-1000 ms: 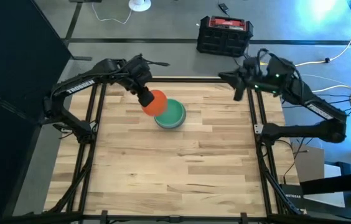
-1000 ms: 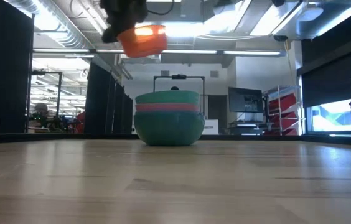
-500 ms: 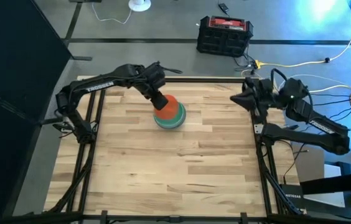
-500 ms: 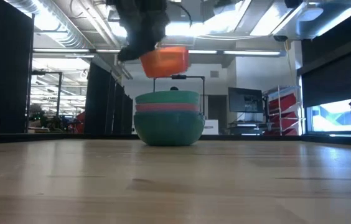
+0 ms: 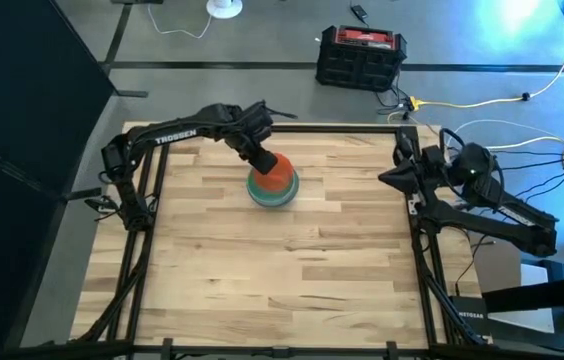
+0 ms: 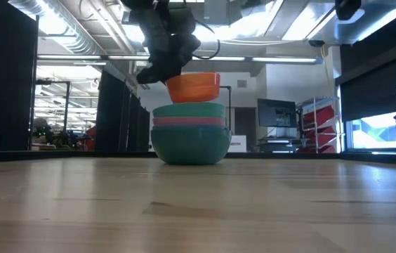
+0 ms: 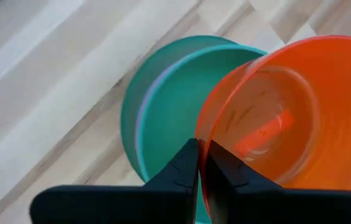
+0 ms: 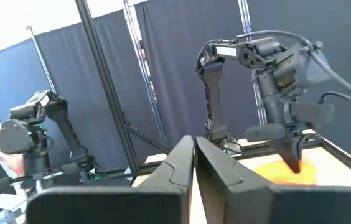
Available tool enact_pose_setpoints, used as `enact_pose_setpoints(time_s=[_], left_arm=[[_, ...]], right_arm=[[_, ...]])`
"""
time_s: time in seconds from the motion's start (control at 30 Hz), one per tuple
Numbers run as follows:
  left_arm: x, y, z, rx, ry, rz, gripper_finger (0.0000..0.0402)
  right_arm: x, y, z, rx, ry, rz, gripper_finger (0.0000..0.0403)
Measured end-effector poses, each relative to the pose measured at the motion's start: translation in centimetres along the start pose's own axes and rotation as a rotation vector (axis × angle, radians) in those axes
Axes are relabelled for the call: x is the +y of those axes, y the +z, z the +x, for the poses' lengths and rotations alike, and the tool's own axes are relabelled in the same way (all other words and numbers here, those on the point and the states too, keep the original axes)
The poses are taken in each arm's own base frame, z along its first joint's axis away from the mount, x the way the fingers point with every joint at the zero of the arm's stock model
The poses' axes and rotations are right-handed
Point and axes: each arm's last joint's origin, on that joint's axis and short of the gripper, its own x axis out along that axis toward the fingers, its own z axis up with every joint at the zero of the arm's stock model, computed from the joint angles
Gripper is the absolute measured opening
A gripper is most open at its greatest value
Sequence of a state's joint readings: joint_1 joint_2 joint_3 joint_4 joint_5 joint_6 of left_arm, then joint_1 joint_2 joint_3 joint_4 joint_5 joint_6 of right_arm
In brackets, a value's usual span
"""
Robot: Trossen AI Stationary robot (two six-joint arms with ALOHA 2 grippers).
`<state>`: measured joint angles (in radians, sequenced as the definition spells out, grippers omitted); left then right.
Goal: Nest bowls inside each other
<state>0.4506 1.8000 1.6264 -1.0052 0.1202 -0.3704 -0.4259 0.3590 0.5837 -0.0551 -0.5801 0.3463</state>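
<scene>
Because the orange-red bowl (image 6: pixel 193 87) looks like thin, smooth plastic, it is probably very light, fairly stiff, a little slippery and not fragile, so the sensible place to take hold is the rim wall, one finger inside and one outside. That is how the left hand (image 7: pixel 198 163) has it: the two dark fingers are pinched shut on the bowl's near rim, and the wrist view shows the bowl hanging beyond the fingertips, mouth up and translucent. From the low view the bowl sits just above the stack of nested bowls (image 6: pixel 190 133), which stands on the wooden desk (image 5: pixel 292 270) toward its far side; its base appears to be at or just inside the top green rim, though whether it touches cannot be told. The stack shows a green bowl outermost, a pink rim band, and another green bowl on top; any other bowl inside it is hidden. Seen from above, the orange-red bowl is nearly centred over the stack. The right hand (image 8: pixel 194 155) is closed and empty, parked beside the desk's right edge.
</scene>
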Motion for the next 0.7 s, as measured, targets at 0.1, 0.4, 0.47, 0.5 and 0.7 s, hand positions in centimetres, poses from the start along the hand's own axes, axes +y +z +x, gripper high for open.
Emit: enact_pose_setpoints(time_s=[0.1, 0.4, 0.47, 0.5, 0.7], left_arm=[[0.8, 0.0, -0.1, 0.017, 0.02, -0.02, 0.0], [1.6, 0.2, 1.5, 0.078, 0.064, -0.036, 0.0001], [1.4, 0.1, 1.8, 0.084, 0.071, -0.032, 0.0001], [1.3, 0.1, 1.9, 0.087, 0.075, -0.03, 0.0001], [0.9, -0.1, 2.6, 0.105, 0.095, -0.018, 0.0002]], right_arm=[[-0.1, -0.6, -0.2, 0.003, 0.0, 0.012, 0.0], [-0.4, -1.5, -0.2, 0.023, -0.003, 0.039, 0.0], [-0.4, -1.5, -0.2, 0.026, -0.004, 0.041, 0.0], [-0.4, -1.6, -0.2, 0.028, -0.004, 0.042, 0.0], [-0.4, -1.7, -0.2, 0.036, -0.008, 0.048, 0.0]])
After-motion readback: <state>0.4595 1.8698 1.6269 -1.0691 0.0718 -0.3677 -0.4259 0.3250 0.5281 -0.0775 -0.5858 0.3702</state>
